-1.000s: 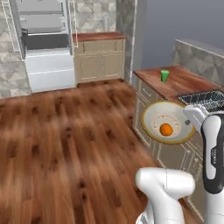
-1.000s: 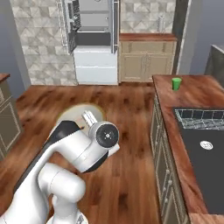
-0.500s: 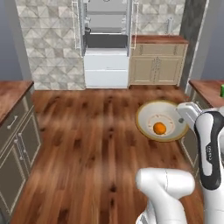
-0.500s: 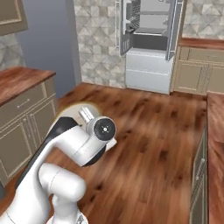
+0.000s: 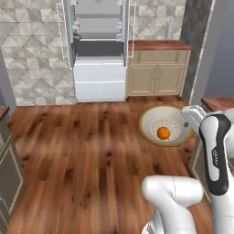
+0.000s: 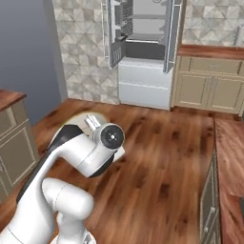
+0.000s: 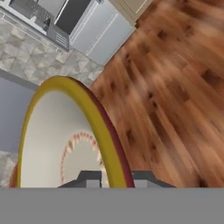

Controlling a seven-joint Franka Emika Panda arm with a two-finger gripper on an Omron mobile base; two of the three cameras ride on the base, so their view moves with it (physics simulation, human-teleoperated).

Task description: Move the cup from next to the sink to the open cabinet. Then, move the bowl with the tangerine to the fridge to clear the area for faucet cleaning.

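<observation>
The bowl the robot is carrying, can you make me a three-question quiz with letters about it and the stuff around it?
1. Where is the tangerine?
A. on the floor
B. inside the bowl
C. on a fridge shelf

2. What colour is the bowl's rim?
A. blue
B. black
C. yellowish

3. How are the doors of the fridge?
A. swung open
B. both closed
C. taken off

Answers:
1 B, the orange fruit lies on the bowl's cream inside in the left base view.
2 C, the hand view shows a yellow edge, with the gripper closed on it.
3 A, both doors stand out to the sides and the shelves show.
</observation>
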